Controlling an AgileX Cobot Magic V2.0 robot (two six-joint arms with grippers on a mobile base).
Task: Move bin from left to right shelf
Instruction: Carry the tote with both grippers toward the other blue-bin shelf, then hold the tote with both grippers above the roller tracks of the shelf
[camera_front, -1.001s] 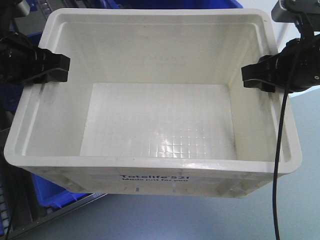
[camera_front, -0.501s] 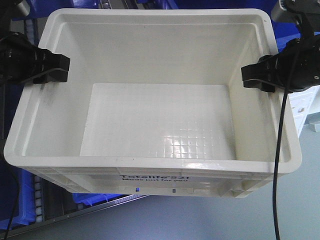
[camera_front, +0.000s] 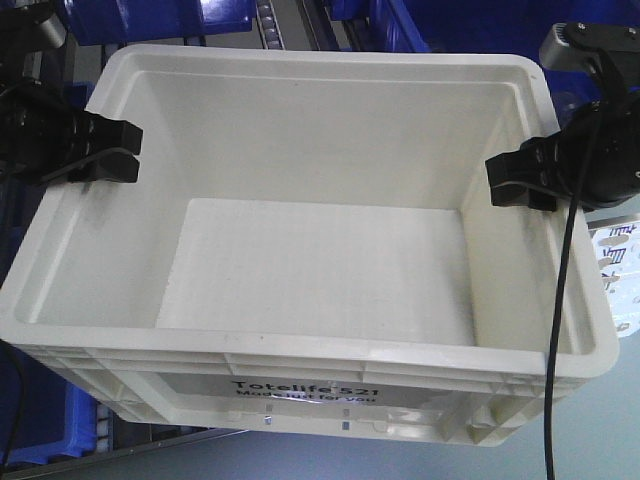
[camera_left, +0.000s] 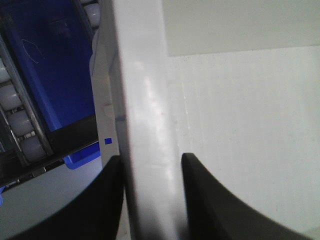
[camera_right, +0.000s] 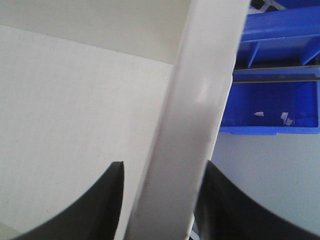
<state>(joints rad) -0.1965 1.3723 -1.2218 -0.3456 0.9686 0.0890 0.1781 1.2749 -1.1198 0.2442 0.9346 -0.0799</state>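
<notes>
The large white bin (camera_front: 310, 270), empty, fills the front view, with black "Totelife 521" print on its near side. It hangs between my two grippers. My left gripper (camera_front: 105, 152) is shut on the bin's left rim (camera_left: 147, 125), one finger inside the wall and one outside. My right gripper (camera_front: 520, 180) is shut on the right rim (camera_right: 200, 110) in the same way. The bin's near side sits a little lower than its far side.
Blue bins (camera_front: 150, 18) and a roller rack (camera_front: 285, 25) stand behind the white bin. More blue bins (camera_front: 60, 420) lie below at the left. A blue bin (camera_right: 270, 107) sits beyond the right rim. Grey floor (camera_right: 265, 170) lies below at the right.
The bin, held by both grippers, has shifted against the background: blue shelf bins now show above its far rim, and its near side has dropped lower in view.
</notes>
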